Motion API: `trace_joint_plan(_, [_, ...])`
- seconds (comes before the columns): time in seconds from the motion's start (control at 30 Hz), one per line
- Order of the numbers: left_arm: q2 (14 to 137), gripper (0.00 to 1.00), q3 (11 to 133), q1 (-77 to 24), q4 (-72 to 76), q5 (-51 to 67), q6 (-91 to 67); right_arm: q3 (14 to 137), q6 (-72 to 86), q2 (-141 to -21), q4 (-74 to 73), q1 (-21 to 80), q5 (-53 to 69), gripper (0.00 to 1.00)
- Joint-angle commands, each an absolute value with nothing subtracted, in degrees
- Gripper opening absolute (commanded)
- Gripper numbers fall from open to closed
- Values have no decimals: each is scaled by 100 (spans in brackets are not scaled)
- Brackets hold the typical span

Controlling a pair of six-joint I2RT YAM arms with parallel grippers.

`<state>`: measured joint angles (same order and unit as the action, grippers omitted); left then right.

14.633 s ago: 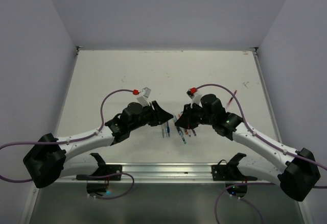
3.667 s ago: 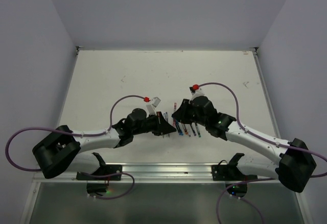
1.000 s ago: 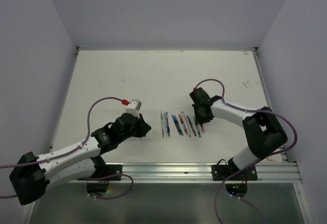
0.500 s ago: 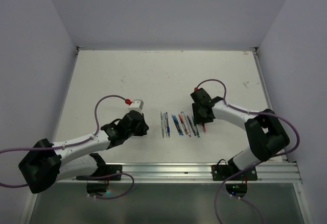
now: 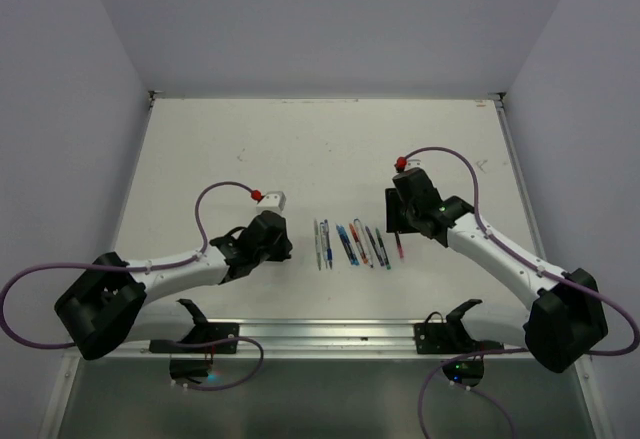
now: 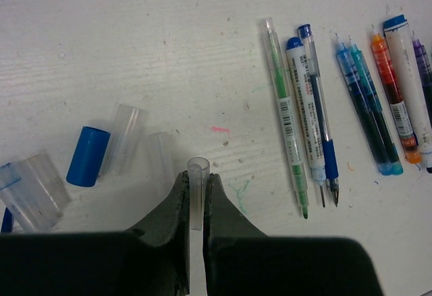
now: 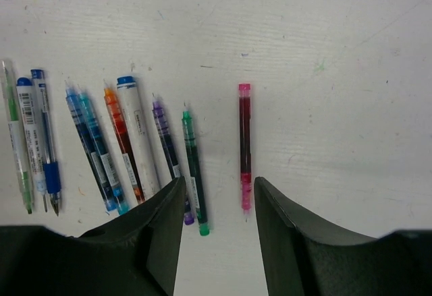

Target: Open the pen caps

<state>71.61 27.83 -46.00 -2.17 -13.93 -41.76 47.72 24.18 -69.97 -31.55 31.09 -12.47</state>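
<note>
left pincer (image 6: 196, 187): clamped together on a clear cap (image 6: 198, 168), gripped along its length, the open mouth poking out past the tips. It hangs low over the tabletop (image 5: 300, 149), close to the near edge and left of the middle.
why held so: my reading is that this cap is already off its pen and is being taken to join the other loose ones.
loose caps: a blue cap (image 6: 88, 156) and a few clear caps (image 6: 126, 134) lie together just beside the left pincer, on its left-edge side. They sit apart from the pens, probably so that finished caps don't mix with the work in hand.
right pincer (image 7: 218, 187): apart and holding nothing, with the near end of the pink pen (image 7: 244, 141) lying between its spread tips. That looks like backing away after letting go.
pink pen: alone, parallel to the row on its right-edge side. I cannot tell whether it carries a cap.
row of pens (image 5: 350, 244): side by side near the near edge, about midway between left and right edges. Several show bare nibs pointing at the near edge, so I judge them uncapped.
</note>
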Motion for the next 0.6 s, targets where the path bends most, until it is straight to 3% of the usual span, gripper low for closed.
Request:
trace_joint_plan(0.0, [7251, 4, 2962, -4526, 307, -1468, -4025, 4843, 2496, -6777, -3366, 3094, -1327, 49])
trace_joint_plan(0.2, [7409, 15, 2971, -4465, 220, -1529, -4043, 4790, 2522, -6566, -3419, 3094, -1354, 50])
trace_joint_plan(0.57, [7550, 21, 2936, -4412, 220, -1538, -4025, 4720, 2558, -6407, -3349, 3102, -1213, 50])
